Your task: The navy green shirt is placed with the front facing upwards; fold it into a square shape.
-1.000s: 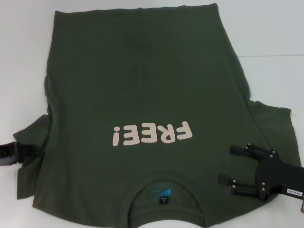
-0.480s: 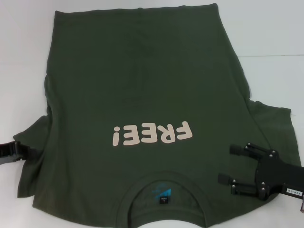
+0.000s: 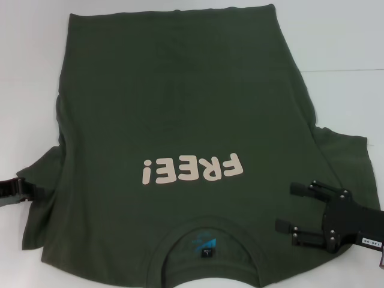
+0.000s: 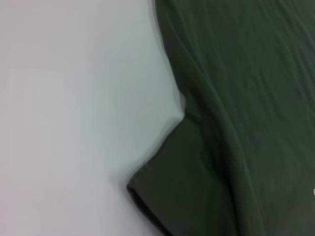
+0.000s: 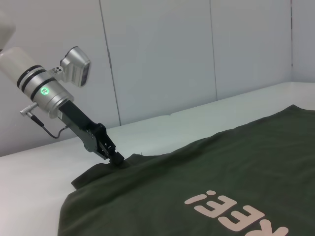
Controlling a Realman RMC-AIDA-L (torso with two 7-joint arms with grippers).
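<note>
Green shirt (image 3: 180, 120) spread flat on white table (image 3: 348, 48), collar near, right gripper (image 3: 294, 207) spread wide over right shoulder — holding nothing, left gripper (image 3: 33, 191) at left sleeve edge, grip unclear.

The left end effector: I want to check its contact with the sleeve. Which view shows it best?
The right wrist view: the left end effector appears whole, its tip at the edge of the navy green shirt. The head view catches only part of it at the picture's edge. The left wrist view shows just sleeve and table.
</note>
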